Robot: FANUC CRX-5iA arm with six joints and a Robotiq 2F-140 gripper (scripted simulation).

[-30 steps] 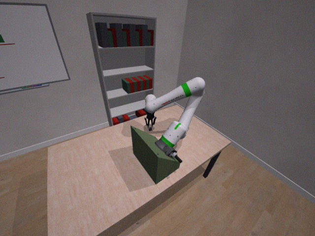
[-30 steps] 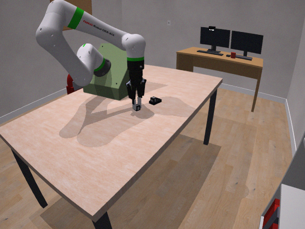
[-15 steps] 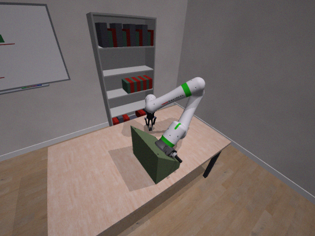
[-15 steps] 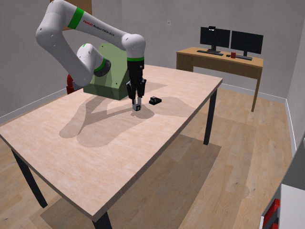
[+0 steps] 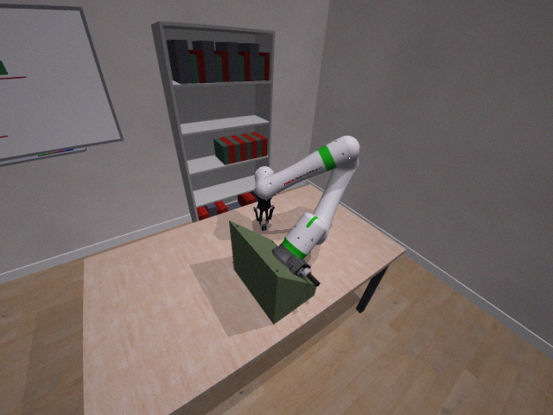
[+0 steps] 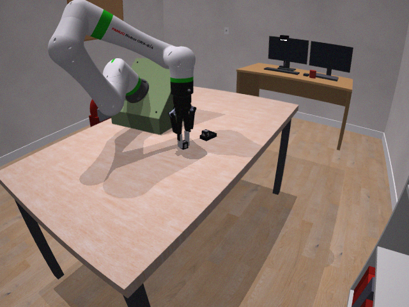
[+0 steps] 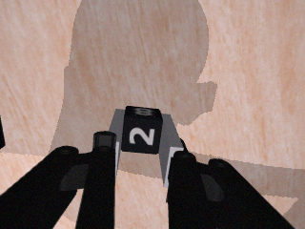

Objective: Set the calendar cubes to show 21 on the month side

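My gripper (image 7: 141,126) points straight down and is shut on a small black cube (image 7: 141,129) with a white 2 on the face toward the wrist camera. In the exterior view the gripper (image 6: 183,140) holds the cube (image 6: 183,144) just above or at the table top, near the middle of the table. The black calendar tray (image 6: 208,137) lies flat on the table a short way to the right of the gripper, with what looks like the other cube inside; its digits are too small to read. In the top view the gripper (image 5: 263,221) is behind the green base.
The green robot pedestal (image 6: 145,95) stands close behind the gripper. A bookshelf (image 5: 219,116) stands beyond the table's far edge. A second desk with monitors (image 6: 297,75) stands apart at the back right.
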